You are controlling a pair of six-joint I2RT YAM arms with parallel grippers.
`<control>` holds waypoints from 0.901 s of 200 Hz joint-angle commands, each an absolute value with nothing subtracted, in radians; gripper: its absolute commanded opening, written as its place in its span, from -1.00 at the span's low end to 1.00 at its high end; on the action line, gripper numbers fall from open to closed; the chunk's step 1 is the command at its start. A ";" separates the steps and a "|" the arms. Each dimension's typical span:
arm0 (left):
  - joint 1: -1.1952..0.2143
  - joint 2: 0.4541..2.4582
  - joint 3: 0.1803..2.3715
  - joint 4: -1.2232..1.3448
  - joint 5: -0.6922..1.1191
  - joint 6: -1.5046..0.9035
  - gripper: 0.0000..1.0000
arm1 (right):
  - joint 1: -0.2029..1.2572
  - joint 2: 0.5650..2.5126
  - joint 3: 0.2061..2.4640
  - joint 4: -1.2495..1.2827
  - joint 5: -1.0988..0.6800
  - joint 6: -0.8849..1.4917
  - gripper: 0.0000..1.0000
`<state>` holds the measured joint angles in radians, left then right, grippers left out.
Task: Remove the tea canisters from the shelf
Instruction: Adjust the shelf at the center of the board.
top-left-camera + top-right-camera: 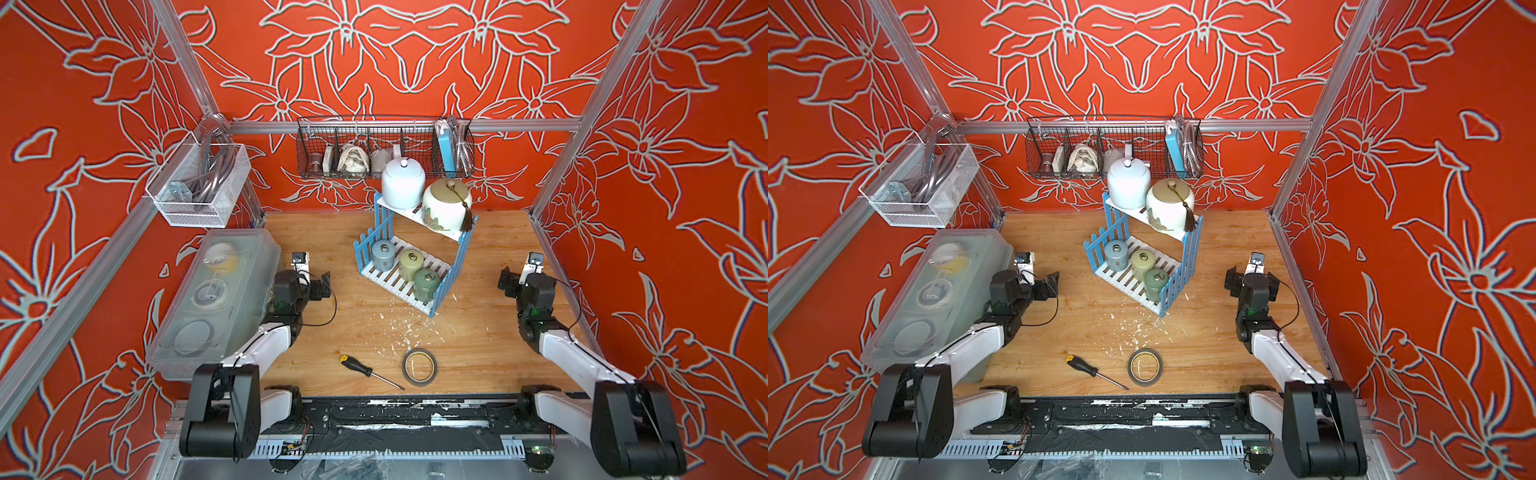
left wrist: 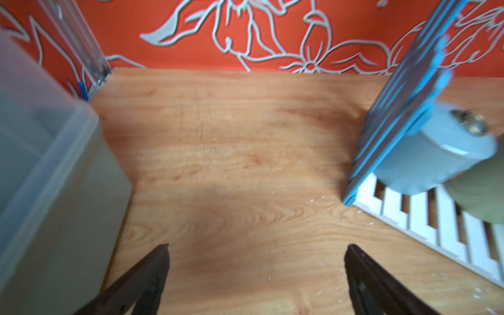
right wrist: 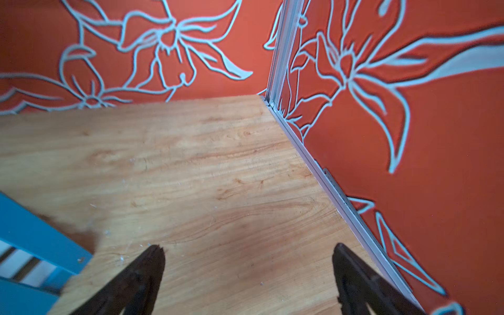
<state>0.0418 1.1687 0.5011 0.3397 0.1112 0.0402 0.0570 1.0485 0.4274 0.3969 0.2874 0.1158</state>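
A wooden tabletop (image 1: 478,332) boxed in by red floral walls (image 1: 395,62) is our workspace. Toward the back stands the shelf (image 1: 451,272), set at an angle to the table edge, and all five tea canisters (image 1: 1143,264) are on it. The white canister (image 1: 402,183) and the cream canister with the olive lid (image 1: 444,208) stand side by side on the upper tier. The grey-blue canister (image 1: 382,255), yellow-green canister (image 1: 411,265) and sage green canister (image 1: 427,284) form a close row on the lower one. We judge the task not begun: all five removals are left.

The left gripper (image 2: 256,251) hovers over bare wood near the lower tier, jaws spread wide and empty. The right gripper (image 3: 248,249) is equally wide apart and holds nothing, on the shelf's other side, close to the wall.

Further out we see a clear plastic box (image 1: 216,299), a screwdriver (image 1: 365,370) and a roll of tape (image 1: 419,367) on the table. A black wire basket (image 1: 305,145) and a white mesh basket (image 1: 195,210) hang from the frame.

Only the top views show the upper tier and the full count. The left wrist view gives a close, blurred look at the grey-blue canister behind the blue pickets. The right wrist view catches just a corner of the shelf's blue side, and no canister.
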 commanded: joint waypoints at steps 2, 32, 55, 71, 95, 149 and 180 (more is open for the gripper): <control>0.037 1.102 0.601 0.011 0.194 0.078 0.99 | 0.058 0.922 0.484 0.132 0.265 0.226 0.99; 0.037 1.034 0.727 -0.208 0.179 0.016 0.99 | 0.058 0.733 0.537 -0.161 0.373 0.621 0.99; 0.037 0.997 0.797 -0.351 0.171 -0.036 0.99 | 0.057 0.590 0.482 -0.205 0.311 0.743 0.98; 0.037 0.944 0.801 -0.385 0.175 -0.068 0.99 | 0.065 0.552 0.488 -0.242 0.247 0.728 0.98; 0.048 0.872 0.712 -0.304 0.228 -0.085 0.99 | 0.076 0.584 0.554 -0.321 0.158 0.634 0.98; 0.054 0.859 0.658 -0.263 0.275 -0.026 0.99 | 0.088 0.620 0.596 -0.386 -0.060 0.552 0.99; 0.060 0.861 0.647 -0.257 0.312 -0.025 0.99 | 0.113 0.661 0.598 -0.356 -0.206 0.543 0.99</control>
